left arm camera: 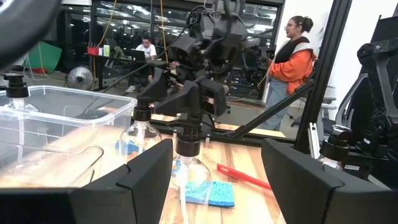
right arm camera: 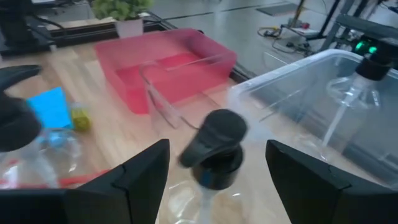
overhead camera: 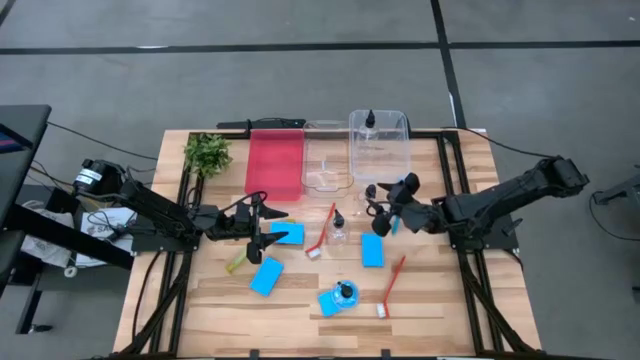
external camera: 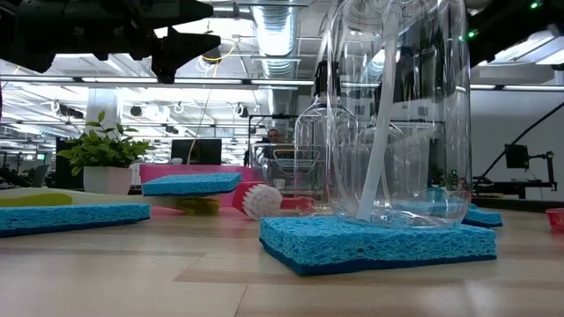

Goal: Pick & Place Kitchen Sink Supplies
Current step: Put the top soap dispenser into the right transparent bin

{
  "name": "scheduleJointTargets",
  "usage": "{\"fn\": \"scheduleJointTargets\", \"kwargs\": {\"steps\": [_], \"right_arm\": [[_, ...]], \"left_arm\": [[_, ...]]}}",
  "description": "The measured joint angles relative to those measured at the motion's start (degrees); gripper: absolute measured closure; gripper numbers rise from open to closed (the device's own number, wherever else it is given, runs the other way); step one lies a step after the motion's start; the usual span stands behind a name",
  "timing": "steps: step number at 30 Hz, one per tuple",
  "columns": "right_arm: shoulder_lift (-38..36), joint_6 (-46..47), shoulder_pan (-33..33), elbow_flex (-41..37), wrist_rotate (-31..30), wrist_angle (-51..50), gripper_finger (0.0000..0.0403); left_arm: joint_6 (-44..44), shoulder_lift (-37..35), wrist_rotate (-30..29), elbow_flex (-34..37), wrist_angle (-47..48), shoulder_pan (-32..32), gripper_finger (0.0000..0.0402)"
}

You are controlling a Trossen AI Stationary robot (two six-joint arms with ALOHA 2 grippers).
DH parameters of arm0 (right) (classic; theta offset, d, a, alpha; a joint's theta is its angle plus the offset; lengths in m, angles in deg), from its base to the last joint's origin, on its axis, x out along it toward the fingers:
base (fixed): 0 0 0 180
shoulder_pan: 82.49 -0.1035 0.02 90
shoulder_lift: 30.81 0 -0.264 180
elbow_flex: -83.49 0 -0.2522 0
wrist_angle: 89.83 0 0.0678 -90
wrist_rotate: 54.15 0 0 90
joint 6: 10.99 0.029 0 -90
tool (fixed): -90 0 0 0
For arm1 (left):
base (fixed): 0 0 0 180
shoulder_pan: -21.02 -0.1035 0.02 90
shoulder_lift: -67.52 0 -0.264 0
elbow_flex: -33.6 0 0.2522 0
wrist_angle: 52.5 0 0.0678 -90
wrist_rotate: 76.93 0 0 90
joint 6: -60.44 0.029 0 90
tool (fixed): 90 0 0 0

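One bottle (overhead camera: 369, 122) stands in the clear tray (overhead camera: 400, 150); the rest looks undone, with four sponges (overhead camera: 266, 276), brushes (overhead camera: 321, 232) and other bottles (overhead camera: 339, 226) loose on the table (overhead camera: 440, 310). The right gripper (overhead camera: 385, 205) hovers wide-jawed over a bottle near that tray; the left gripper (overhead camera: 262, 218) hangs wide-jawed above a sponge

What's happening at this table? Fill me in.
Two robot arms are sorting sink supplies on a wooden table. The right gripper is open, its fingers on either side of a black-capped bottle near the clear bin, not yet gripping it. The left gripper is open and empty, near a blue sponge. A second bottle already stands in the bin.
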Motion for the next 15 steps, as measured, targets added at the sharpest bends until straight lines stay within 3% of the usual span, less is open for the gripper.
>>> {"fn": "scheduleJointTargets", "kwargs": {"steps": [15], "right_arm": [[0.0, 0.0, 2.5, 0.0, 0.3, 1.8, 0.0143]], "left_arm": [[0.0, 0.0, 0.0, 0.0, 0.0, 0.0, 0.0153]]}}
